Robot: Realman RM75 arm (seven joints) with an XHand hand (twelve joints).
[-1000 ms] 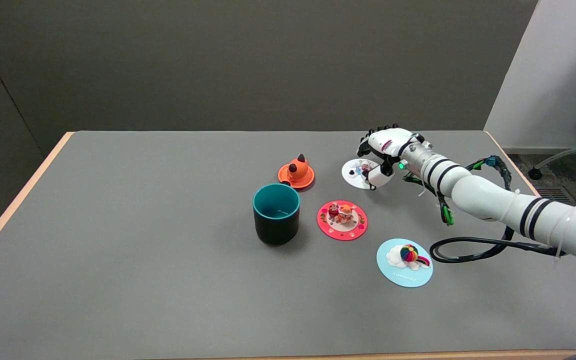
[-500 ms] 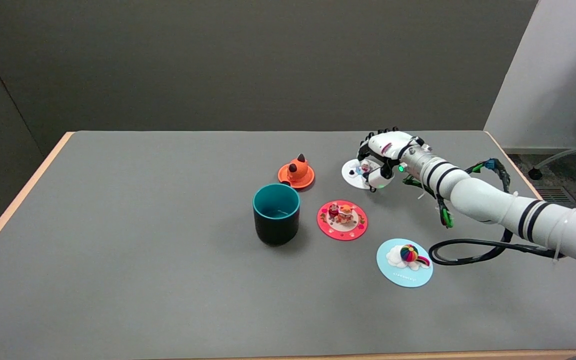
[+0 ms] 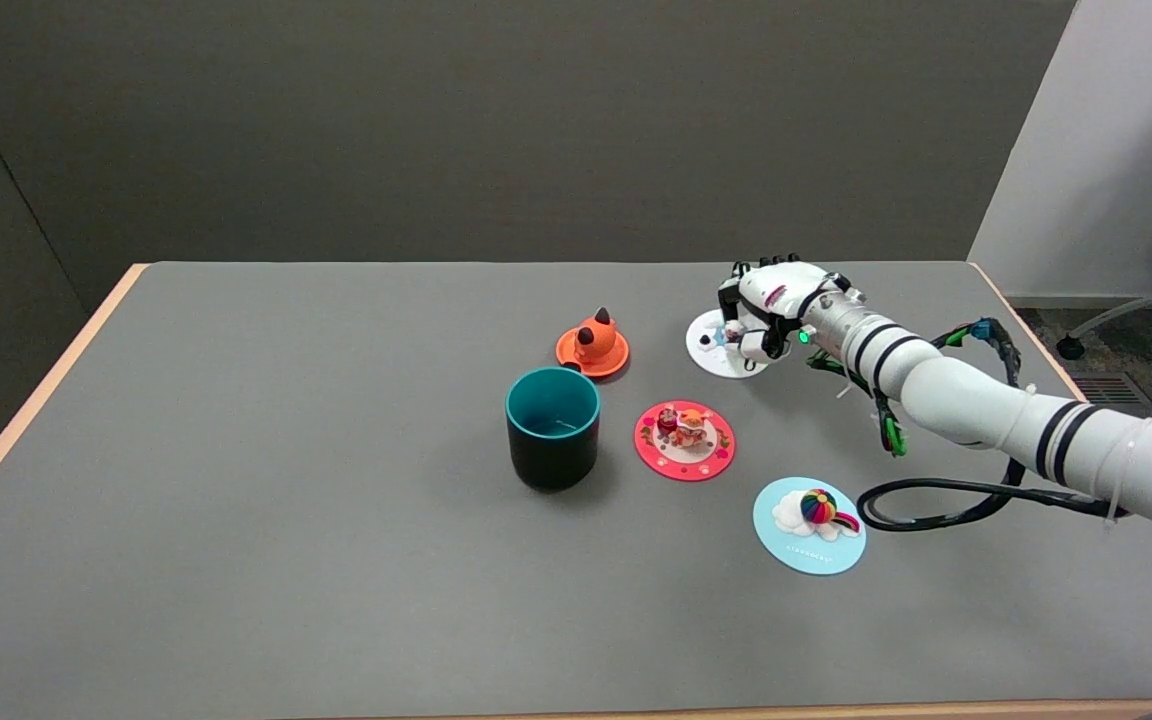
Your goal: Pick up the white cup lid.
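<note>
Nearest the camera, at about five o'clock on the table (image 3: 236,560), the blue lid (image 3: 809,526) with its rainbow ball is lying flat, and a black cable (image 3: 926,490) is looping just beside it on the right. Going farther in, the red lid (image 3: 684,440) is sitting near the table's middle, with the teal cup (image 3: 552,426) at its nine o'clock, upright and open. Beyond the cup, at its one o'clock, the orange lid (image 3: 592,346) is resting with its small figure on top.

Farthest out, at about two o'clock on the table, the white lid (image 3: 714,344) is lying flat under the right hand (image 3: 768,312). Over the last second the hand has been closing: its thumb, which was spread out over the lid's near edge, has been drawing up toward the other fingers, and they are now gathering around the little knob at the lid's centre. Whether they are actually pinching the knob cannot be made out, since the hand is covering it. The lid itself is not yet lifting; its rim appears to be resting on the table as before.

This looks like the grasp just forming, with the lift to come. Nothing is crowding the hand: the orange and red lids are both well apart from the white one. A small knob may slip from a loose pinch.
</note>
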